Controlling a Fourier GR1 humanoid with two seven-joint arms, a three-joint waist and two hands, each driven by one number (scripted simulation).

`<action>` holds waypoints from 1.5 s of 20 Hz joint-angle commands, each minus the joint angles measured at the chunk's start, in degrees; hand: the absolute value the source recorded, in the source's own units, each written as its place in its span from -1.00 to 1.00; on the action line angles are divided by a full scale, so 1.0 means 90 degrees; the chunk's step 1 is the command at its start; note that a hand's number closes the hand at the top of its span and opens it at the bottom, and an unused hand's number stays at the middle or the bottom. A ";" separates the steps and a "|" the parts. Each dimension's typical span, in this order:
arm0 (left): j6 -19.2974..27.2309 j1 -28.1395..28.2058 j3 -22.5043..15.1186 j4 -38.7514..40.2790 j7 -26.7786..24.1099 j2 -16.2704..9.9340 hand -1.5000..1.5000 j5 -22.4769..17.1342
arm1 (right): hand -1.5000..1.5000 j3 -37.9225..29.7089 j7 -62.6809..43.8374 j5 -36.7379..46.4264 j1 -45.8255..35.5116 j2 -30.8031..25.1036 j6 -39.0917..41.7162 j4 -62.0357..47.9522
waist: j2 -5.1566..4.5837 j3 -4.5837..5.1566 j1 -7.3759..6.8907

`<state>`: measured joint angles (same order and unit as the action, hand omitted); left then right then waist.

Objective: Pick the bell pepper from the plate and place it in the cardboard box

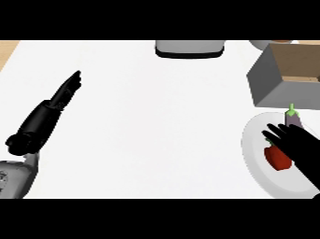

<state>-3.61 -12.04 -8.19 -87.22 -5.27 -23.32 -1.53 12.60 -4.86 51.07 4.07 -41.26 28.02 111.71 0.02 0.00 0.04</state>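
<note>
Right robot hand (pixel 307 149), fingers spread and holding nothing, hovers over the plate (pixel 259 175), bell pepper (pixel 278 158) just left beneath it, cardboard box (pixel 293 77) farther.

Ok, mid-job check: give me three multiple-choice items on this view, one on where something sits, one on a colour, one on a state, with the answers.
1. Where does the cardboard box stand relative to the plate?
A. Farther from the robot than the plate, at the counter's right
B. At the counter's left edge
C. On top of the plate

2. What colour is the bell pepper?
A. Yellow
B. Red
C. Green

3. What is the state of the left hand?
A. Curled round the pepper
B. Inside the box
C. Fingers straight, holding nothing

Answers:
1 A, the box shows above the plate in the head view, at the right.
2 B, red shows on the plate beside the right hand.
3 C, it lies extended over bare counter at the left.
</note>
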 commanded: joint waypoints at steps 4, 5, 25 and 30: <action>-0.0109 -0.0180 0.0124 -0.0489 0.0605 0.0231 0.00 0.0174 | -1.00 0.0468 -0.0057 0.1072 -0.0490 0.0629 -0.0197 -0.1039 | -0.0003 -0.0003 -0.0035; -0.0205 -0.0092 0.0328 0.0188 -0.0124 0.0304 0.00 0.0325 | -1.00 -0.0092 0.0191 0.0812 -0.0233 0.0334 0.0104 -0.0565 | -0.0001 0.0001 0.0016; -0.0757 -0.0110 0.0746 0.0121 -0.0077 0.0795 0.00 0.0869 | -1.00 -0.0671 0.1417 0.1928 -0.1174 0.1097 -0.0615 -0.2979 | -0.0007 0.0000 -0.0010; -0.0962 -0.0076 0.1031 -0.0005 0.0105 0.0852 0.00 0.0753 | -1.00 -0.0534 0.1525 0.2296 -0.0612 0.1471 -0.1142 -0.3097 | -0.0001 -0.0001 0.0001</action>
<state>-10.89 -12.76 -0.54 -86.97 -4.59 -16.08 5.89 8.68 6.50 70.79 -2.64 -28.84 19.69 85.88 0.00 0.00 0.01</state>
